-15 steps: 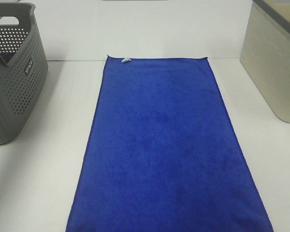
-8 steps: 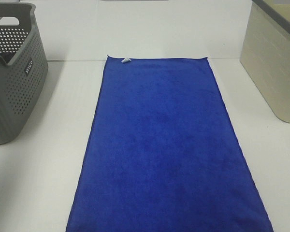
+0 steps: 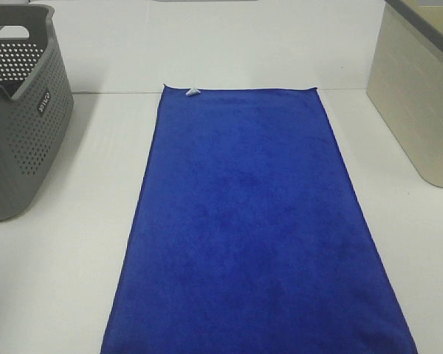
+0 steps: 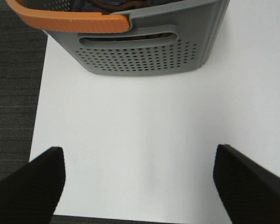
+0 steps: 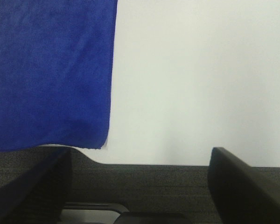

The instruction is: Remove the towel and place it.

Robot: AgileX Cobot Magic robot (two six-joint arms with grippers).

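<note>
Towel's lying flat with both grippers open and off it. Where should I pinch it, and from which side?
Probably the near right corner of the towel, the part closest to the right gripper. It reaches the table's front edge, so come in low from the front and pinch the hem. The cloth is spread flat, so its middle offers no fold. The left gripper faces the grey basket.

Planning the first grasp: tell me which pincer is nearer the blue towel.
Right. The right pincer hangs open just off the towel's near corner at the table edge. The left pincer is open over bare table by the grey basket, no towel in its view.
</note>
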